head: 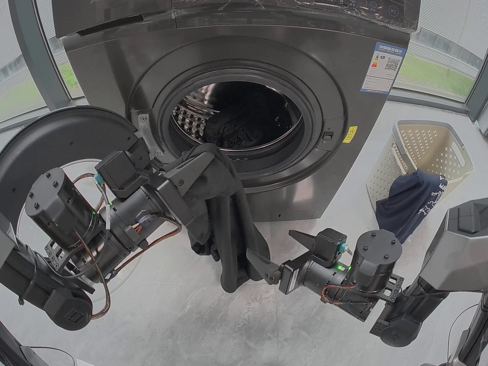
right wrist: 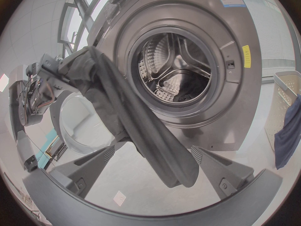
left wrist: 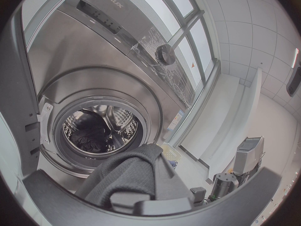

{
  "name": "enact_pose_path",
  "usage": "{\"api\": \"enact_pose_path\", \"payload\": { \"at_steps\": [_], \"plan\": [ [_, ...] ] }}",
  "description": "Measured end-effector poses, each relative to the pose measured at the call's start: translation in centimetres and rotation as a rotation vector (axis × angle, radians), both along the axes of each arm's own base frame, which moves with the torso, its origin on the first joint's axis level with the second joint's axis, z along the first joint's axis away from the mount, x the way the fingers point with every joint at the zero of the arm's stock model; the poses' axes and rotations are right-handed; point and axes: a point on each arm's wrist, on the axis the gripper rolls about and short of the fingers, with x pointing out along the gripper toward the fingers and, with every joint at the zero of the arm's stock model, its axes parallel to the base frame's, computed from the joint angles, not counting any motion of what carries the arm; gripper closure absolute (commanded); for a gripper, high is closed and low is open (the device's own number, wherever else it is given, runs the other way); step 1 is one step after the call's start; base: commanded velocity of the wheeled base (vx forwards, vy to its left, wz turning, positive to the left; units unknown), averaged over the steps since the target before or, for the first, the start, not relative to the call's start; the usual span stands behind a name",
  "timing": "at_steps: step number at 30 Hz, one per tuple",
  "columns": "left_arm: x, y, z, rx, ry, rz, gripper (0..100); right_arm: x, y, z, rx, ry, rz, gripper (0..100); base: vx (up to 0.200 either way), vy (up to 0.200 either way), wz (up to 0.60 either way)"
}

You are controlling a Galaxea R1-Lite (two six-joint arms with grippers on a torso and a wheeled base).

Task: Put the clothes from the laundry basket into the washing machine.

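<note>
A black garment (head: pixel 223 214) hangs from my left gripper (head: pixel 201 166), which is shut on its top just below the drum opening of the washing machine (head: pixel 325 77). The cloth drapes over that gripper in the left wrist view (left wrist: pixel 125 170). My right gripper (right wrist: pixel 152 151) is open lower down, its fingers (right wrist: pixel 200 156) apart on either side of the garment's hanging end (right wrist: pixel 175 170). Dark clothes (head: pixel 239 128) lie inside the drum. The cream laundry basket (head: pixel 432 143) stands to the machine's right, a navy garment (head: pixel 412 204) draped over its rim.
The round machine door (head: pixel 61 138) is swung open to the left, behind my left arm. Light grey floor (head: pixel 203 321) spreads in front of the machine. Windows run behind and beside it.
</note>
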Motion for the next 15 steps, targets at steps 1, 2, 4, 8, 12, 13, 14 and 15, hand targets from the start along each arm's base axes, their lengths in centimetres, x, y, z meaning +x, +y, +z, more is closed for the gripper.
{"api": "enact_pose_path", "payload": {
  "at_steps": [1, 2, 4, 8, 12, 13, 14, 15],
  "plan": [
    [0.0, 0.0, 0.1, -0.002, -0.004, 0.002, 100, -0.3, 0.3, 0.0, -0.001, 0.000, 0.014, 0, 0.000, 0.000, 0.00],
    [0.0, 0.0, 0.1, -0.003, -0.006, 0.003, 100, -0.5, 0.4, 0.0, -0.001, 0.001, 0.021, 0, 0.000, 0.000, 0.00],
    [0.1, -0.1, 0.3, -0.006, -0.013, 0.007, 100, -1.2, 1.2, -0.2, -0.005, 0.004, 0.055, 0, 0.000, 0.000, 0.00],
    [0.2, -0.2, 0.6, -0.014, -0.023, 0.021, 100, -1.7, 2.3, -0.6, -0.005, 0.003, 0.087, 0, 0.000, 0.000, 0.00],
    [0.2, -0.2, 0.7, -0.018, -0.028, 0.025, 100, -1.3, 3.2, -0.9, 0.013, -0.012, 0.095, 0, 0.000, 0.000, 0.00],
    [0.2, -0.2, 0.8, -0.018, -0.028, 0.025, 100, -1.2, 3.5, -1.0, 0.016, -0.015, 0.097, 0, 0.000, 0.000, 0.00],
    [0.2, -0.2, 0.8, -0.019, -0.029, 0.025, 100, -1.1, 3.7, -1.0, 0.019, -0.018, 0.098, 0, 0.000, 0.000, 0.00],
    [0.2, -0.2, 0.8, -0.020, -0.031, 0.026, 100, -0.9, 4.0, -1.1, 0.024, -0.021, 0.099, 0, 0.000, 0.000, 0.00]
  ]
}}
